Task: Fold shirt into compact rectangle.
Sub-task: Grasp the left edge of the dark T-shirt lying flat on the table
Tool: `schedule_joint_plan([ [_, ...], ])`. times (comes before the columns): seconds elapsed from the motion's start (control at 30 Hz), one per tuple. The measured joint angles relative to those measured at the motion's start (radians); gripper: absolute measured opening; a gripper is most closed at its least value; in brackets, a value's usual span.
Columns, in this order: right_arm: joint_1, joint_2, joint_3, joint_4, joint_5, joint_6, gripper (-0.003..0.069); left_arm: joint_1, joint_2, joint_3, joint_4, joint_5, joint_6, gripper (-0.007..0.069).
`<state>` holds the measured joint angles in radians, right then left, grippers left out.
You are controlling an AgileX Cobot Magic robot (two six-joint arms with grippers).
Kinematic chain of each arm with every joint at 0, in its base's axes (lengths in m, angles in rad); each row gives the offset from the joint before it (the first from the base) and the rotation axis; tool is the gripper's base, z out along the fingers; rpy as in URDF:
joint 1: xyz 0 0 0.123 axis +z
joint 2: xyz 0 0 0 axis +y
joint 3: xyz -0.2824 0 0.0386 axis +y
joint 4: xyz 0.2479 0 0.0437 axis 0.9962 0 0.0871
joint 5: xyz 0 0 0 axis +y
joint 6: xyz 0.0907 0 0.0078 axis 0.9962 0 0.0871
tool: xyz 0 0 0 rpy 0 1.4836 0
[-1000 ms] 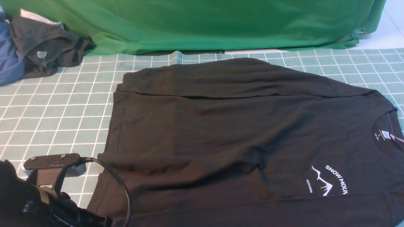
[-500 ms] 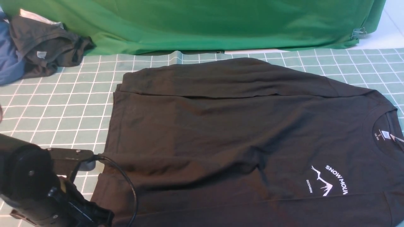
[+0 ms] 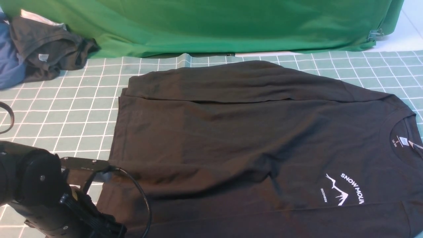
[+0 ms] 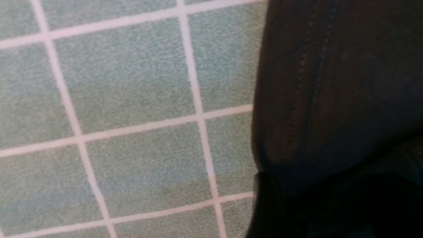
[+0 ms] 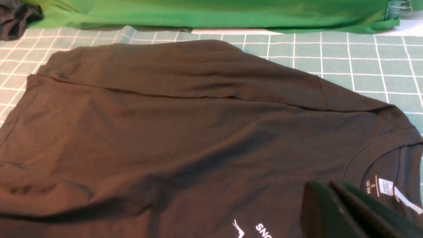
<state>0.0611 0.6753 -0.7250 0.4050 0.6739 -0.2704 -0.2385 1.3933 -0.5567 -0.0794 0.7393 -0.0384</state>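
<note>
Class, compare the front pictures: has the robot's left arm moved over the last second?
Yes. The left arm has shifted right across the checked mat, towards the edge of the shirt.

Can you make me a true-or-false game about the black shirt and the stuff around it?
1. The shirt has a white mountain logo on it. True.
2. The shirt is folded into a small rectangle. False: it lies spread out, with both sleeves folded over it.
3. The mat is plain red. False: it is green with white grid lines.
4. A dark grey garment lies bunched at the far left. True.
5. The right gripper is wide open. False: it is shut.
</note>
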Motion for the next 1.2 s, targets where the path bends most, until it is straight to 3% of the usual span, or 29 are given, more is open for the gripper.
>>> schedule_joint_plan([
  [0.8, 0.000, 0.000, 0.000, 0.002, -0.010, -0.001, 0.0029, 0.000, 0.001, -0.097, -0.010, 0.104, 0.082, 0.0412],
  [1.2, 0.000, 0.000, 0.000, 0.002, -0.010, -0.001, 0.0029, 0.000, 0.001, -0.059, -0.026, 0.038, 0.104, 0.0412],
])
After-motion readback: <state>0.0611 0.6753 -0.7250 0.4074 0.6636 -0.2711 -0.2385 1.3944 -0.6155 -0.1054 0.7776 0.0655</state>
